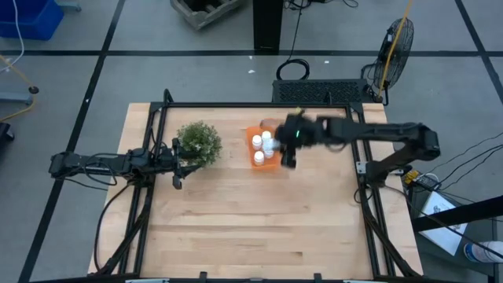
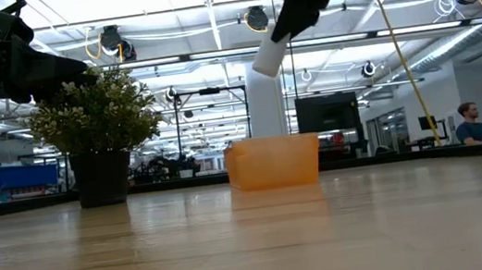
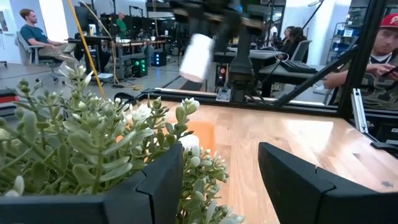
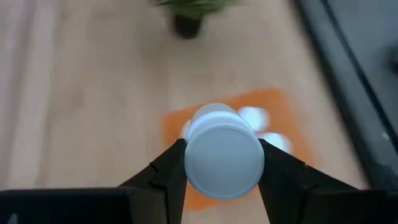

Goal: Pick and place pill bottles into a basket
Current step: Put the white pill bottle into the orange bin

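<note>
The orange basket (image 1: 263, 149) stands on the table at the far middle, with white pill bottles (image 1: 262, 147) inside; it also shows in the low view (image 2: 273, 162). My right gripper (image 1: 287, 149) is high above the basket's right side, shut on one white pill bottle (image 2: 270, 56), which also shows in the right wrist view (image 4: 222, 151) and the left wrist view (image 3: 196, 57). My left gripper (image 3: 221, 180) is open and empty at the table's left, right beside the green plant (image 1: 198, 143). My right gripper pinches the pill bottle's round body (image 4: 186, 163) between its two fingers, one on each side. The fingers come from above, slanting down. The bottle is lifted clear, tilted, hanging below the fingers (image 2: 287, 26) over the basket.
The bushy green plant in a dark pot (image 2: 102, 177) stands left of the basket. Black frame rails (image 1: 251, 105) run along the table's far edge and sides. Bare wood (image 1: 251, 220) fills the near half. People sit in the room beyond.
</note>
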Tool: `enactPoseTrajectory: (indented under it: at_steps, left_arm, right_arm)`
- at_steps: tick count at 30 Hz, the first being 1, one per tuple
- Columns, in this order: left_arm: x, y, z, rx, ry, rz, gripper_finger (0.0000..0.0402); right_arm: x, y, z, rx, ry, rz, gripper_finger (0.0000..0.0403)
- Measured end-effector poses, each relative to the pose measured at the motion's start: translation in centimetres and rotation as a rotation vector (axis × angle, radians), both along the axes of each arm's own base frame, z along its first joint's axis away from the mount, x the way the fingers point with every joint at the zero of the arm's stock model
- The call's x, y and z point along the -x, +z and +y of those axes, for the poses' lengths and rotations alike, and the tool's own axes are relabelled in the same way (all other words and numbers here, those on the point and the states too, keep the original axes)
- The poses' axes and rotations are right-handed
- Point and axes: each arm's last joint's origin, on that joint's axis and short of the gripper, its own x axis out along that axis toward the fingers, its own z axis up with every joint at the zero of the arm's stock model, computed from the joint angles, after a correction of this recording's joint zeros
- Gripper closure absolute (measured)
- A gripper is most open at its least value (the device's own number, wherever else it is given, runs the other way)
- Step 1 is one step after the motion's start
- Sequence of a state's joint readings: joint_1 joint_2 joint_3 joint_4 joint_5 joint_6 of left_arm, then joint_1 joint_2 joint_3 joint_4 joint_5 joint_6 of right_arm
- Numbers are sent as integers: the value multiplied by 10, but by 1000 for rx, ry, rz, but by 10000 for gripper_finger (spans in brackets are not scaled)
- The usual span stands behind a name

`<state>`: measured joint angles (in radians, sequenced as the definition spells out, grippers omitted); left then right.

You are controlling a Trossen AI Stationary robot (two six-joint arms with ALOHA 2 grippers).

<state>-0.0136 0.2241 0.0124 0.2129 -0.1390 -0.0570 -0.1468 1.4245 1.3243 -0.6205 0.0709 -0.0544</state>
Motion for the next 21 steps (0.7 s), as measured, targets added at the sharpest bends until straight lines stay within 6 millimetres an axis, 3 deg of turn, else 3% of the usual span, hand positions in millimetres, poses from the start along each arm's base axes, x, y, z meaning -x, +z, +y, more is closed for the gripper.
enactPoseTrajectory:
  at_steps: [3, 6, 14, 21]
  left_arm:
    - [0, 0, 0, 0, 0, 0, 188]
    - [0, 0, 0, 0, 0, 0, 188]
    - [0, 0, 0, 0, 0, 2, 188]
    - [0, 0, 0, 0, 0, 1, 188]
  right_arm:
    - [8, 2, -28, -57, -41, -12, 256]
    - [7, -7, -39, -94, -50, 28, 256]
    - [-15, -51, -35, -172, 17, 215, 256]
    - [-29, -74, -29, -186, 47, 292, 256]
